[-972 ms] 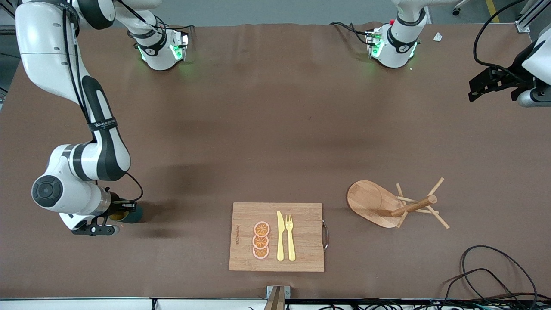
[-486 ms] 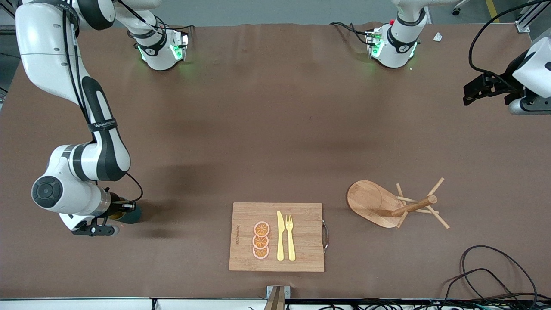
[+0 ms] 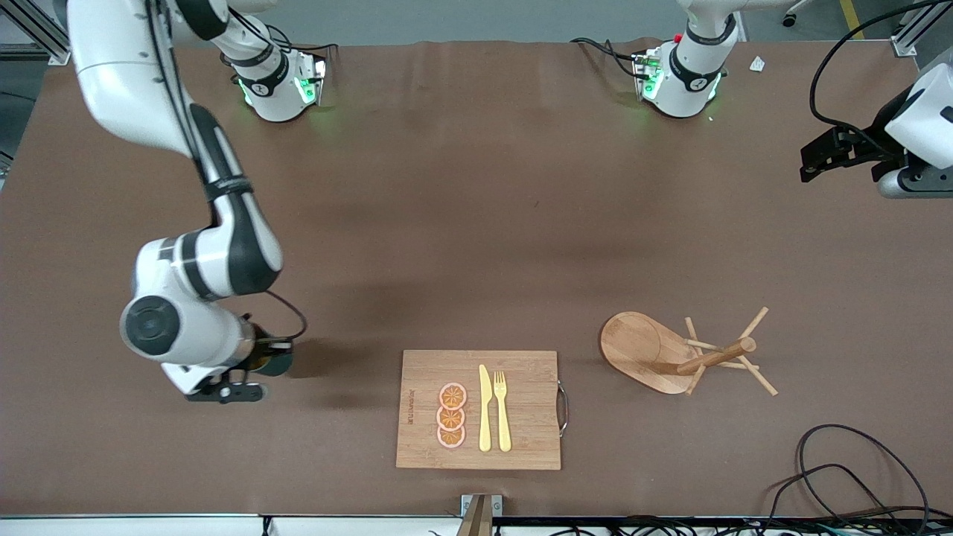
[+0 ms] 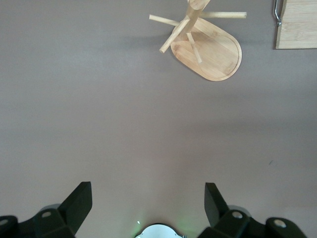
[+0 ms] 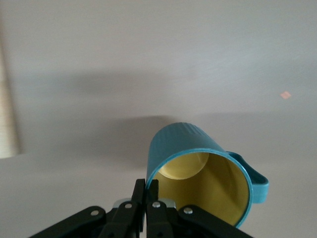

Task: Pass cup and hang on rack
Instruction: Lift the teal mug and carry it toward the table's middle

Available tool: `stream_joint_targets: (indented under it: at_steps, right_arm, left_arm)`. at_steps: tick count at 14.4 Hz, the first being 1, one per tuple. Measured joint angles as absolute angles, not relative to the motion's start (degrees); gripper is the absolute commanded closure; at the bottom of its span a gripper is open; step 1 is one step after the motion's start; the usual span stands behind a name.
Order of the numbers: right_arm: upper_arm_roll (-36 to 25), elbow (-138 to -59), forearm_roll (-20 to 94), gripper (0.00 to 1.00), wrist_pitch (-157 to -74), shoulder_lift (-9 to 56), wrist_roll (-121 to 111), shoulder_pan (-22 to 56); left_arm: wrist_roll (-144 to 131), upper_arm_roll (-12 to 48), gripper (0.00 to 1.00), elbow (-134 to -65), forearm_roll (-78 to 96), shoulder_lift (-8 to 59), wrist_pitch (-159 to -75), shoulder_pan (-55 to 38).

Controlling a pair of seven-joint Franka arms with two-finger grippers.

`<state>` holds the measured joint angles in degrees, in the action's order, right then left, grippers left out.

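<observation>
Teal cup point(image 5: 198, 171) is held by the right gripper point(image 5: 145, 198): its fingers point(image 5: 140, 191) are clenched on the rim, one inside the yellow wall and one outside, with the handle on the side of the cup away from them. From the fingers the cup body points outward, its long axis tilted above the table point(image 3: 476, 223). The left gripper point(image 4: 148, 203) waits with fingers spread wide, grasping nothing, well apart from the cup. The rack point(image 3: 681, 353) stands much nearer to the left gripper, so the coming pass must go toward it.
</observation>
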<state>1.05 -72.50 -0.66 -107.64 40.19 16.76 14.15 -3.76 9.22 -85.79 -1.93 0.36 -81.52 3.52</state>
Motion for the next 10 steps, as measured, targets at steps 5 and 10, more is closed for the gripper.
stream_joint_targets:
  at_steps: [5, 10]
  right_arm:
    - [1.16, -68.11, -0.69, 0.99, -106.84, 40.08, 38.66, 30.96]
    - [1.01, -68.16, -0.73, 0.99, -117.52, 42.41, 56.77, 45.72]
  left_arm:
    - [-3.76, 9.26, 0.00, -85.67, -1.93, 0.35, -81.52, 3.49]
    - [-3.76, 9.51, 0.00, -85.66, -1.93, 0.35, -81.52, 3.38]
